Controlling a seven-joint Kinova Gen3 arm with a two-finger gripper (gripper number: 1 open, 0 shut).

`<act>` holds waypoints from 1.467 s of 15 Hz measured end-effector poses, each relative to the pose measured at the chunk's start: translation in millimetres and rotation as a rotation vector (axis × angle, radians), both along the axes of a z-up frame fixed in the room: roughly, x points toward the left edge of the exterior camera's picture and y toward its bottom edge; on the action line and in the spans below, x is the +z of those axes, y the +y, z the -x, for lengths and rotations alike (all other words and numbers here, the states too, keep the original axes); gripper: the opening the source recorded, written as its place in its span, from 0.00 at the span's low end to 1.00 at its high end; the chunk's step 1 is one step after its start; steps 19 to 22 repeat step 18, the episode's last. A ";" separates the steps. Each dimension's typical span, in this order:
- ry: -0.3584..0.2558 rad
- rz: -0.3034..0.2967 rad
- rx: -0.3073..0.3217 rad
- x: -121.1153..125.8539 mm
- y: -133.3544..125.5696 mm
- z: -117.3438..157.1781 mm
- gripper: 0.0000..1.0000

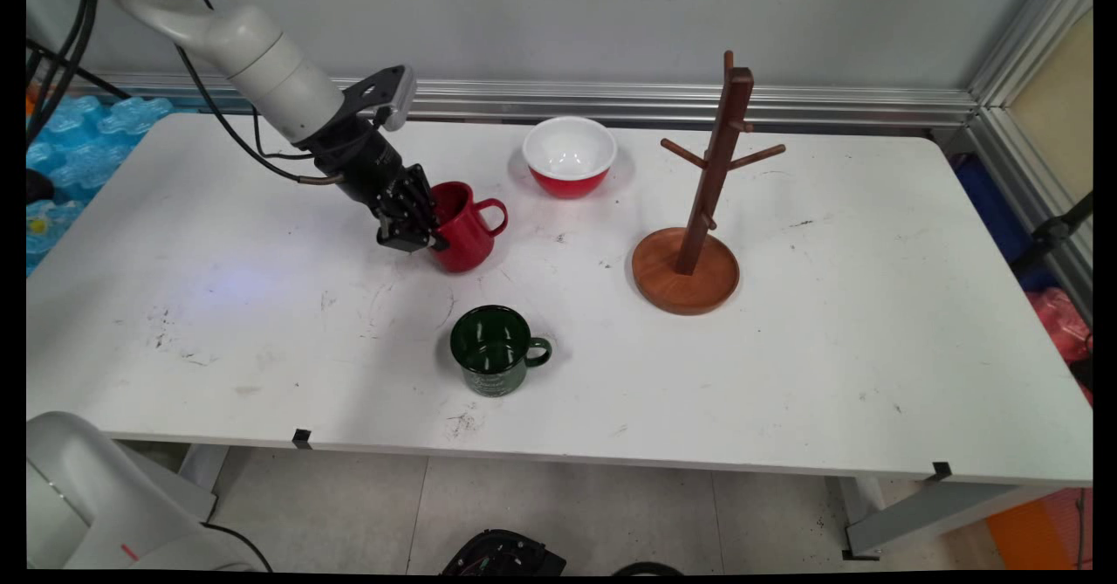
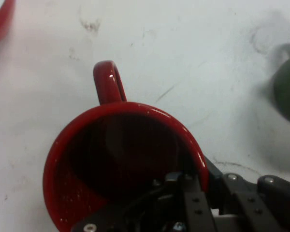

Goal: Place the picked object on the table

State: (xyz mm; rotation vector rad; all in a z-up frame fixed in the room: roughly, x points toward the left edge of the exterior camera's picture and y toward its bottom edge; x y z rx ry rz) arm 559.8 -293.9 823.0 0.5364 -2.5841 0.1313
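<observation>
1. The red mug [image 1: 465, 228] sits left of centre on the white table [image 1: 873, 348], tilted, its handle pointing toward the red bowl [image 1: 569, 156].
2. The gripper [image 1: 421, 233] pinches the mug's near rim, one finger inside the cup and one outside against the wall.
3. The table is scuffed with dark marks; a grey wall and an aluminium rail run behind it.
4. The red mug looks empty in the hand view, though the linkage hides part of its floor.
5. The bowl, white inside, holds nothing; the green mug [image 1: 495, 349] stands upright nearer the front edge, seemingly empty.
6. A wooden mug tree [image 1: 698, 217] stands right of the bowl, its pegs bare.
</observation>
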 end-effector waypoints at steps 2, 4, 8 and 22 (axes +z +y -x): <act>-0.011 0.004 -0.007 -1.9 -2.0 -1.0 0.00; -0.019 0.006 -0.012 -3.5 -3.4 -1.9 0.00; -0.031 0.009 -0.021 -5.6 -5.2 -3.3 0.00; -0.047 0.014 -0.035 -7.2 -7.2 -4.9 1.00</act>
